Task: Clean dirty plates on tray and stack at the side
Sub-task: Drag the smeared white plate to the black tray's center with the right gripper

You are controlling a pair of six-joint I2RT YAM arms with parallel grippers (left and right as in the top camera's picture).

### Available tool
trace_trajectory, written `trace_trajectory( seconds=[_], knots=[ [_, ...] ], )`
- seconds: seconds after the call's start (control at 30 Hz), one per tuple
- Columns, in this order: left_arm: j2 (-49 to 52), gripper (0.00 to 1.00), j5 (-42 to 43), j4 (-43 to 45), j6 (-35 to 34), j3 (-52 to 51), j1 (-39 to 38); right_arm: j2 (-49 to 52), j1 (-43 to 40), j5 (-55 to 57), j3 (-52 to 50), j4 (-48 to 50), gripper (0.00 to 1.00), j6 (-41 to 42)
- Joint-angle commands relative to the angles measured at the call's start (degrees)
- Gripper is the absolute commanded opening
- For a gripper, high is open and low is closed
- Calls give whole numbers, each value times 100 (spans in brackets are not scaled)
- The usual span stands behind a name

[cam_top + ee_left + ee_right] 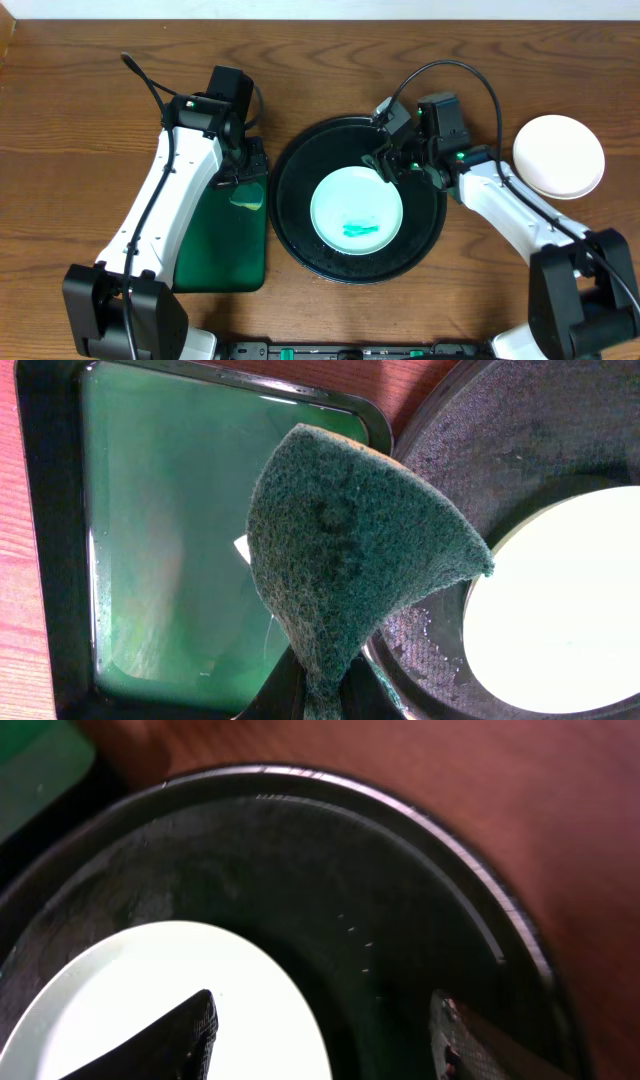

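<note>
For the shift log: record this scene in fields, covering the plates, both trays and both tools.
black tray: centre, holds one plate
mint plate: on black tray, teal smear on it
white plate: right of black tray, off it, no smear visible
green tray: left of black tray
left tool: shut on scouring pad, over green tray's right edge
right tool: open, above mint plate's rim, holding nothing

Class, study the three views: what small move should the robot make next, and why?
Probably close the right gripper on the smeared mint plate to steady it: its open fingers straddle the plate's rim in the black tray, and the sponge in the left gripper is not yet on it.
</note>
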Motion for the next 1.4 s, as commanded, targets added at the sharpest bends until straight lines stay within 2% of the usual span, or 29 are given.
trace_trajectory(
  seconds=[0.0,0.2,0.67,0.93,1.0,1.1,1.13,1.23,1.37],
  knots=[
    [24,7,13,7,55,-22,24,422,28,-439,116,-55,64,-289],
    [22,7,13,2,52,-22,22,1062,31,-772,514,-511,62,-428],
    [22,7,13,0,52,-22,24,1239,181,-1003,612,-975,53,-929],
    [24,7,13,-13,55,-22,24,1545,260,-767,612,-970,49,-938],
    [22,7,13,-11,55,-22,24,1580,260,-748,612,-975,40,-938],
    [24,7,13,2,55,-22,24,1582,260,-492,612,-931,6,-732],
    [22,7,13,9,55,-22,22,1582,258,-308,612,-885,1,-540],
    [24,7,13,7,55,-22,24,1582,258,111,612,-802,1,-24],
    [22,7,13,7,55,-22,24,1582,197,785,612,-568,1,1412]
  ],
)
